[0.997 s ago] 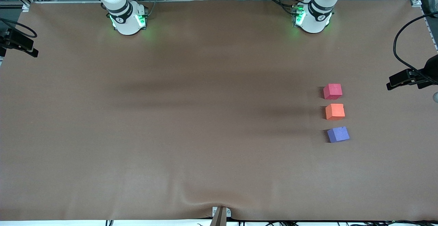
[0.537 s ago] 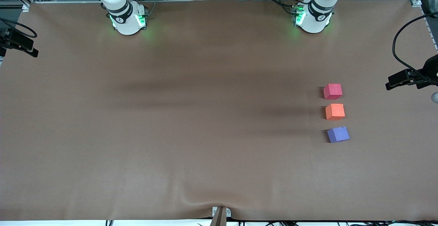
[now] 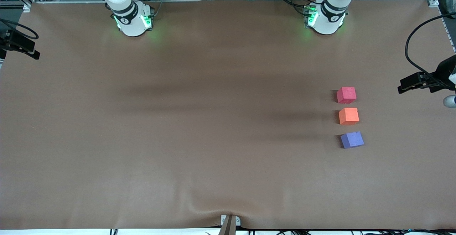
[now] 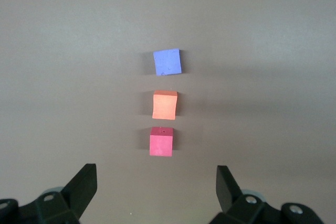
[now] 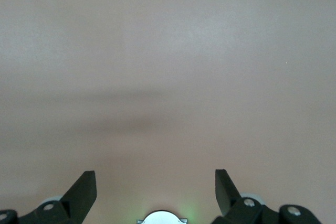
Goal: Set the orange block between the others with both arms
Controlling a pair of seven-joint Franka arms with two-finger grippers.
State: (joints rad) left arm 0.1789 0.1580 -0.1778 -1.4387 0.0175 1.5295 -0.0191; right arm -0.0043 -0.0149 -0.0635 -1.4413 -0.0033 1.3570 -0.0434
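Orange block (image 3: 348, 116) sits between red-pink cube (image 3: 346, 95) and purple-blue cube (image 3: 352, 139); both end effectors spread apart.

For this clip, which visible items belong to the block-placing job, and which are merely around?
Job:
- small matte orange foam cube
- red-pink cube
- purple-blue cube
- left gripper, open
- right gripper, open

Merely around:
- brown table cover

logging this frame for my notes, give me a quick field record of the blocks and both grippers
orange block: on the table, between the other two, touching neither
red-pink block: farthest from the front camera in the row
purple-blue block: nearest to the front camera
row location: toward the left arm's end of the table
left gripper: open, empty, high over the row
right gripper: open, empty, over bare table
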